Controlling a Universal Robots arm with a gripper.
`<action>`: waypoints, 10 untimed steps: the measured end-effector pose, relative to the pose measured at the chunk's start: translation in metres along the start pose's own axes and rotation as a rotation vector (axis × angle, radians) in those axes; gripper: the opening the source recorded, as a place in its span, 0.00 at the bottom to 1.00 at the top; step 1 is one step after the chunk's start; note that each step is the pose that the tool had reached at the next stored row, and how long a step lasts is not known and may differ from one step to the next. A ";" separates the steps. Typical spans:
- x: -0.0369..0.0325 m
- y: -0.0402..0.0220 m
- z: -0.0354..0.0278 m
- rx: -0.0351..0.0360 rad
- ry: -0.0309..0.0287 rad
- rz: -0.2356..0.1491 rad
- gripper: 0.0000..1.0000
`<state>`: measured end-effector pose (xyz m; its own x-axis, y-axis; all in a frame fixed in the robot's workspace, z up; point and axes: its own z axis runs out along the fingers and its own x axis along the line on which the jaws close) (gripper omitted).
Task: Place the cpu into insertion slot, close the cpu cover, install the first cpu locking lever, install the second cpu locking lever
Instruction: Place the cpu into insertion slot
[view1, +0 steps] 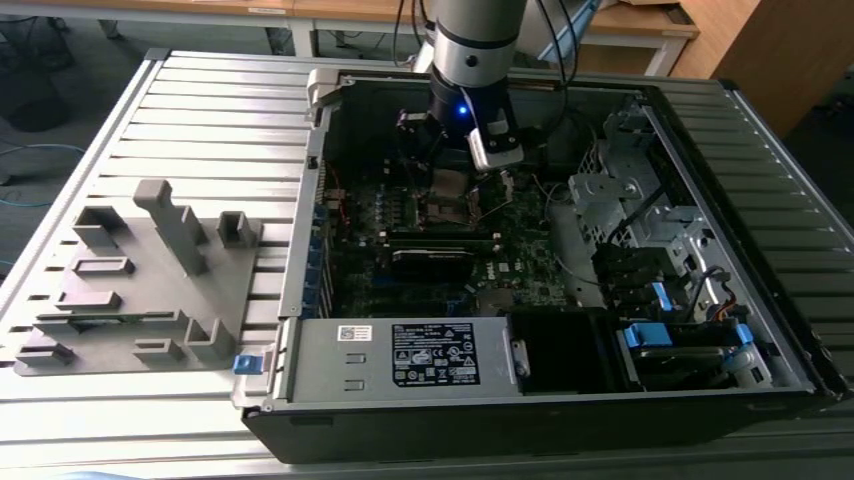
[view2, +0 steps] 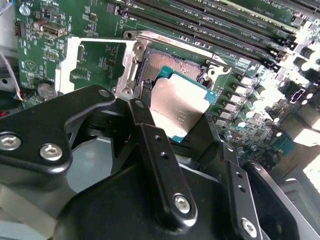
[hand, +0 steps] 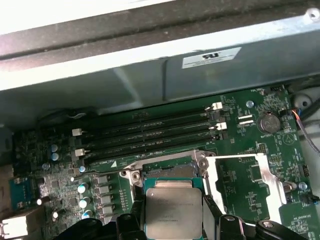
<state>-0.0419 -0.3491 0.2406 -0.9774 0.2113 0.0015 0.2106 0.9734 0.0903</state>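
My gripper reaches down into the open computer case, over the motherboard. In both wrist views it is shut on the cpu, a small square chip with a dull silver face and a green edge. The black fingers hold it by two opposite sides. The chip hangs slightly tilted just above the insertion slot, whose pin field shows beyond the chip's far edge. The cpu cover, a thin silvery frame, is swung open to one side of the slot.
Long black memory slots run beside the socket, close to the case wall. In the exterior view a power supply box sits at the near edge, drive cages at the right, and a grey fixture tray at the left.
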 end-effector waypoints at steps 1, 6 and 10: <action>0.0000 0.0000 0.0000 0.0001 -0.0003 0.004 0.54; 0.0000 0.0000 0.0000 0.0002 -0.0010 0.011 0.54; 0.0000 0.0000 0.0005 0.0001 -0.0047 0.052 0.54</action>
<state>-0.0419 -0.3491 0.2401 -0.9650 0.2622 0.0015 0.2613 0.9610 0.0901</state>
